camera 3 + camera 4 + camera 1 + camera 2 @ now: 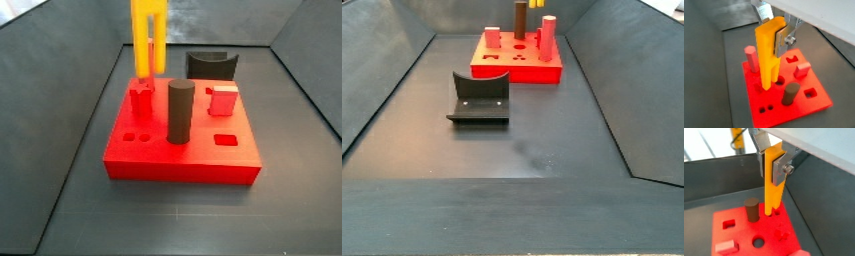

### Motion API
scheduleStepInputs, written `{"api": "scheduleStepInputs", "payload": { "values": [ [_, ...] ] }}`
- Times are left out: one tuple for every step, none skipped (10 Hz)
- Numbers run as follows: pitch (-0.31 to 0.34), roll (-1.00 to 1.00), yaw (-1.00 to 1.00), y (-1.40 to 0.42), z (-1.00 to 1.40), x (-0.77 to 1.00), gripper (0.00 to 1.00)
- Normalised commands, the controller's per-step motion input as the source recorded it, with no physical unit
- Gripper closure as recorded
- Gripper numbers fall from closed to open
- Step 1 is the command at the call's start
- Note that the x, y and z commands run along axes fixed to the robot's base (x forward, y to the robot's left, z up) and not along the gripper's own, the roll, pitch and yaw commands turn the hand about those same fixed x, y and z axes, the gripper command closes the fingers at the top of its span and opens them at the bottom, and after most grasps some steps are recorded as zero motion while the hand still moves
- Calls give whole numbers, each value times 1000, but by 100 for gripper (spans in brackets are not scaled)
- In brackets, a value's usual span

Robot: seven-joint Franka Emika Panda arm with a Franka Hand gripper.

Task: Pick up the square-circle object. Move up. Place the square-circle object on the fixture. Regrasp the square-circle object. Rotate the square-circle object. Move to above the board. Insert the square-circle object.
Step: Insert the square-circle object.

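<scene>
The square-circle object (767,55), a yellow-orange block with two prongs, hangs upright with my gripper (774,36) shut on its upper end. In both wrist views a silver finger (779,169) presses each side of it. Its lower end (769,210) hangs well above the red board (814,102). In a side view the block hangs over the board's (181,160) far left part, and the gripper itself is out of frame. The black fixture (480,98) sits on the floor apart from the board (516,68).
A thick dark cylinder (789,94) (179,110), a pink-red peg (751,57) (142,100) and a small red cube (803,69) (222,100) stand on the board below the block. Sloped dark walls (382,90) ring the floor.
</scene>
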Motion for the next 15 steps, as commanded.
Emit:
{"api": "scheduleStepInputs", "payload": {
  "values": [
    [31, -11, -909, -189, -314, 0, 100],
    [34, -3, -974, -71, -363, 0, 100],
    [34, -1, -1000, -6, -386, 0, 100],
    [49, -11, -997, 0, -389, 0, 100],
    [60, -7, -969, 0, -423, 0, 100],
    [24, -21, -934, -51, -486, 0, 100],
    [0, -41, -771, -106, -483, 0, 100],
    [0, -54, -529, -211, -497, 0, 100],
    [0, -50, -449, -234, -480, 0, 100],
    [-54, -31, -320, -109, -363, -20, 100],
    [-11, 0, 0, -66, -274, -57, 100],
    [-14, 0, 163, -43, -229, -17, 100],
    [-37, 0, 163, -137, -226, 0, 100],
    [-80, 0, 183, -186, -226, -46, 100],
    [-110, 0, 237, -191, -189, -71, 100]
  ]
}}
